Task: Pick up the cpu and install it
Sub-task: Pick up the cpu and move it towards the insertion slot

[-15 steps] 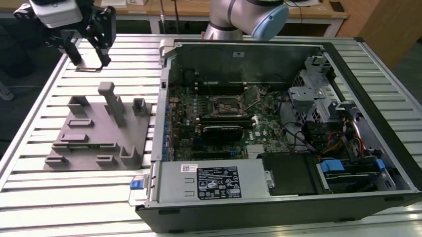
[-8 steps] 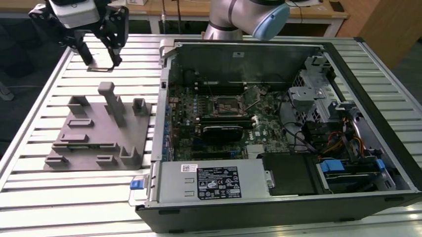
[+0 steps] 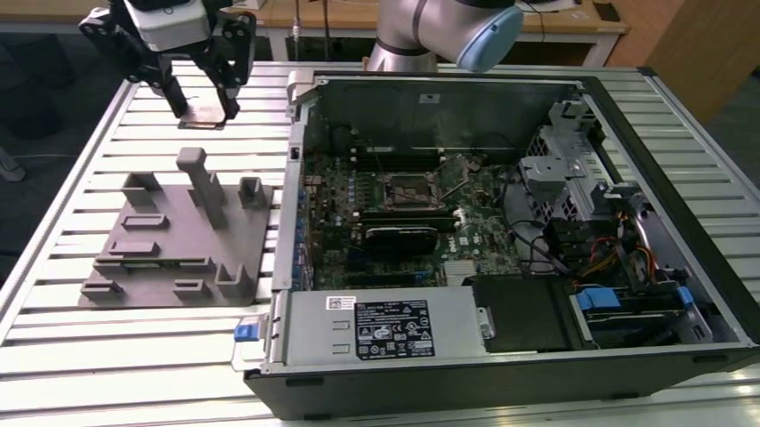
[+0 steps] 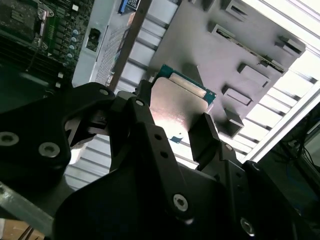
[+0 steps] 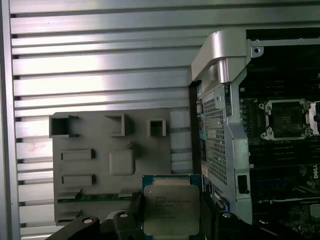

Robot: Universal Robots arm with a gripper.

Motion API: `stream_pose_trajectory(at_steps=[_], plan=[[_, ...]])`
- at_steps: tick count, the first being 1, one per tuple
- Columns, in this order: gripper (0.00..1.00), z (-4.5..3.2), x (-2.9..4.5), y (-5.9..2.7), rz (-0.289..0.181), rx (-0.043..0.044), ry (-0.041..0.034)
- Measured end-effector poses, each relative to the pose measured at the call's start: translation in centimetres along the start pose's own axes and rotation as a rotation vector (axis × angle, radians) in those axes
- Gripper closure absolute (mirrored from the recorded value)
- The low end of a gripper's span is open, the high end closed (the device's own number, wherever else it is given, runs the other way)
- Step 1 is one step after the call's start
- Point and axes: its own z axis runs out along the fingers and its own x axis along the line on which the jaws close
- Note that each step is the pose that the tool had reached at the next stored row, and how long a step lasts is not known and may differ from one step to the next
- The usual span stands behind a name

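Your gripper [image 3: 203, 107] has its fingers [image 4: 207, 132] clamped on 2 opposite edges of the cpu [image 5: 171, 210], holding it flat in the air above the slatted table [image 3: 71, 178]. I judge that this spares its faces and keeps it level for the open socket [image 3: 410, 189], which lies at about 4 o'clock from the gripper in the exterior view. The cpu is a small square with a silvery, faintly printed metal lid on a thin teal-green rim.

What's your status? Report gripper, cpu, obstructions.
Gripper, jaws shut on cpu. Cpu held off the table, outside the computer case, near the grey fixture plate. Case side wall stands between cpu and motherboard socket.
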Motion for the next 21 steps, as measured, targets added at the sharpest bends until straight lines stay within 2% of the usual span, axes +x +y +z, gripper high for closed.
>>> stream_pose_trajectory(at_steps=[21], plan=[[0.46, 0.15, -4.29, 0.39, 0.0, 0.0, 0.0]])
